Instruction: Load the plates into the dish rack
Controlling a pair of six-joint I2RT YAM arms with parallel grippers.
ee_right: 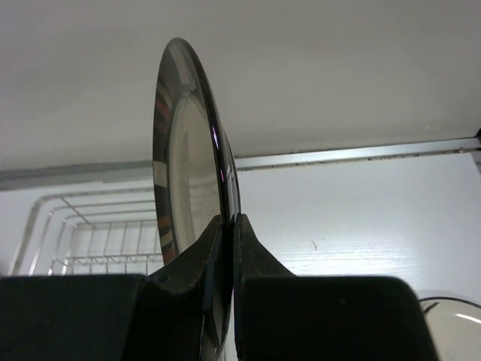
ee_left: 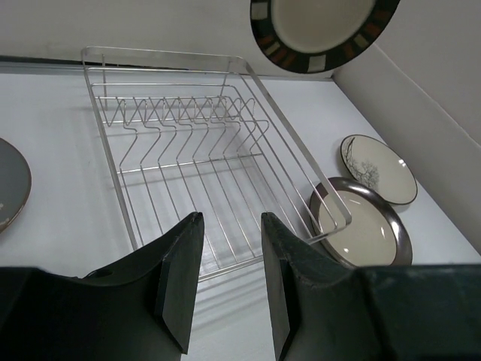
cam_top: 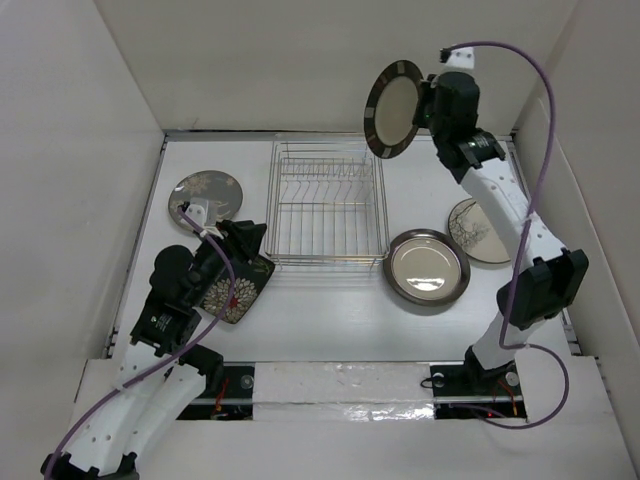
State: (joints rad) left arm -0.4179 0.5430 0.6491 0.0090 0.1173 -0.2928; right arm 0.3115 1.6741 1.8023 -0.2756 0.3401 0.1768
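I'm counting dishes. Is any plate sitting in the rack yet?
No, the dish rack shows only bare wires; the right tool holds a dark-rimmed plate in the air.

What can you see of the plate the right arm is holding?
The round plate has a cream centre and a dark rim with coloured blocks, and it looks like glossy glazed ceramic. It is held on edge, roughly upright, in the air, with the right end effector pinching its rim. It hangs near the dish rack's far right corner, touching nothing else.
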